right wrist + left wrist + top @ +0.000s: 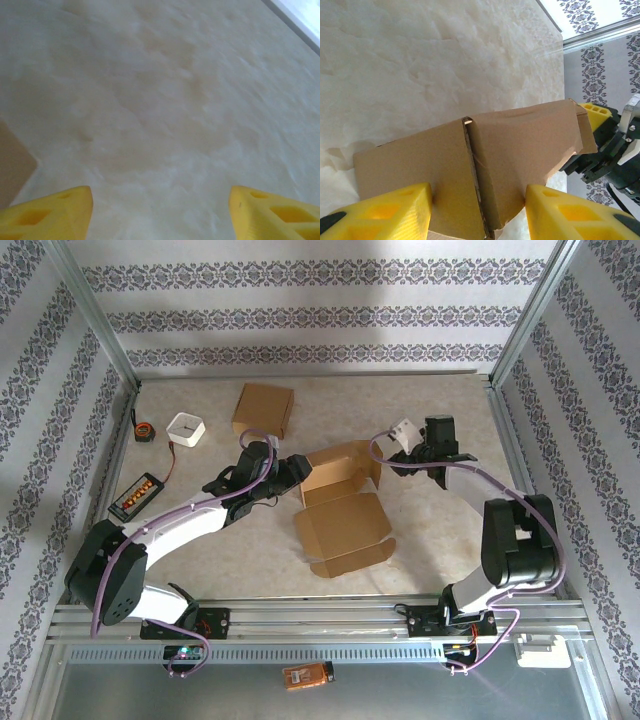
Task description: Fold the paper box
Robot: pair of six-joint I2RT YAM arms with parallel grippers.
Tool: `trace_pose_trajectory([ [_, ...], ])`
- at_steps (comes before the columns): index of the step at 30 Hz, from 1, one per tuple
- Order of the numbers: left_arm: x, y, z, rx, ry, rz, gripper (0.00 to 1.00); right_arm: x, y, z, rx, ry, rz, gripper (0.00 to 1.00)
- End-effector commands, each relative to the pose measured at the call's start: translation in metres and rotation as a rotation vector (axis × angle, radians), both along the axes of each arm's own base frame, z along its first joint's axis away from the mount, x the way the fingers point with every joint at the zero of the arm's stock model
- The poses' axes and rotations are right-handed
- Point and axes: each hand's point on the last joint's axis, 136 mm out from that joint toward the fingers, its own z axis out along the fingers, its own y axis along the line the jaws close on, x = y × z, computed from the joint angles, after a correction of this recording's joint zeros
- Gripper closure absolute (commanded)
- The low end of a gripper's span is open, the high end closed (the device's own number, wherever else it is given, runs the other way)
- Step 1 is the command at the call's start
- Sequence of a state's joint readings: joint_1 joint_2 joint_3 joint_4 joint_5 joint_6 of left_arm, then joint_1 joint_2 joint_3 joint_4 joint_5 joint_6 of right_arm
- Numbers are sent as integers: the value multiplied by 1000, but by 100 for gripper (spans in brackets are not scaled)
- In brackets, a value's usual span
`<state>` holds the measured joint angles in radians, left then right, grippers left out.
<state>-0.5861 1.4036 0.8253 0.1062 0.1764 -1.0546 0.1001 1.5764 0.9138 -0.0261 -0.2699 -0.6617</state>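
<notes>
On the pale marbled table (420, 540), the paper box (340, 525) was the biggest loose thing. It lay near the middle, between the two arms, opened out with its brown inside panel facing up. Flaps spread toward the near edge, and a wall was raised along its far side.

The left gripper (479, 210) was at the left end of that raised part. In the left wrist view its yellow fingers (395, 212) stood well apart, with a creased cardboard panel lying between them. Whether either finger touched the board could not be told.

The right gripper (161, 212) hung at the box's far right corner, its jaws also spread wide over bare table. One brown cardboard corner showed at the left edge of its wrist view. From the left wrist camera, one of its yellow fingertips (595, 112) appeared right at the end of the flap.

A closed cardboard box (263, 410) sat by the far edge, apart from the open one. At the left side lay a black-and-orange device with a cord. A small white box (186, 429) stood beyond it, with a tape measure (144, 431) just to its left. A small orange item (307, 674), too small to identify, lay on the grey ledge in front of the arm bases.
</notes>
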Motion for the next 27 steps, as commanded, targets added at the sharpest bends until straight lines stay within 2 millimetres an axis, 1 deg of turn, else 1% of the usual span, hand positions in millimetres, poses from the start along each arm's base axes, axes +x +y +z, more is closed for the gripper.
trace_pose_trajectory([
  [1,1,1,2,7,-17,-4,49,-20,48,22,68,-60,375,28],
  [3,0,2,3,8,-17,-2,49,-36,65,30,146,-62,481,29],
  [4,0,2,2,11,-15,0,49,-41,69,32,175,-61,501,28],
  [6,1,2,4,7,-20,1,49,-48,74,29,211,-41,524,28],
  [10,1,3,6,12,-25,1,49,-52,80,19,209,-12,541,29],
  [15,1,3,6,10,-25,4,49,-50,96,20,239,9,562,31],
  [20,1,2,6,8,-24,1,49,-61,116,20,299,52,619,36],
  [24,2,1,7,4,-24,0,49,-67,126,12,277,72,628,40],
  [27,2,0,8,4,-25,-5,49,-65,131,7,247,71,607,41],
])
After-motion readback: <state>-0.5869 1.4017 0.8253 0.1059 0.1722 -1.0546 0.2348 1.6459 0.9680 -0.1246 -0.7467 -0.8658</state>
